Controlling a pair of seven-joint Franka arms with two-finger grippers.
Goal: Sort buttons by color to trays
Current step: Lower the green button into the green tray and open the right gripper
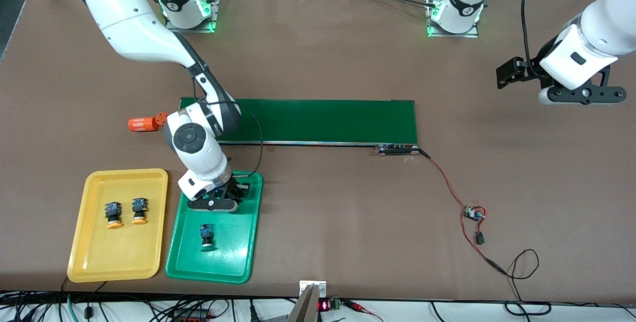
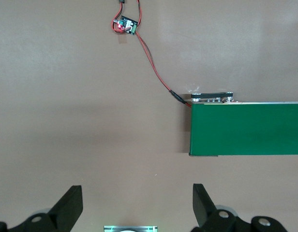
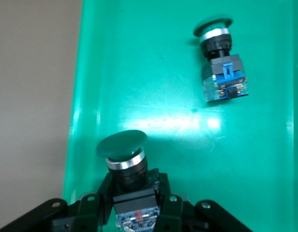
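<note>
Green-capped button point(image 3: 124, 166), clamped in the right jaws point(image 1: 224, 198) over the green tray point(image 1: 237, 262), should be lowered onto bare tray clear of the other green button point(image 1: 206, 236) before release, while the left jaws point(image 1: 579, 94) wait wide open, empty.

High front cam, two wrist cams

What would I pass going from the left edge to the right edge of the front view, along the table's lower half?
yellow tray → two orange-capped buttons → green tray with a green-capped button → small circuit board
</note>
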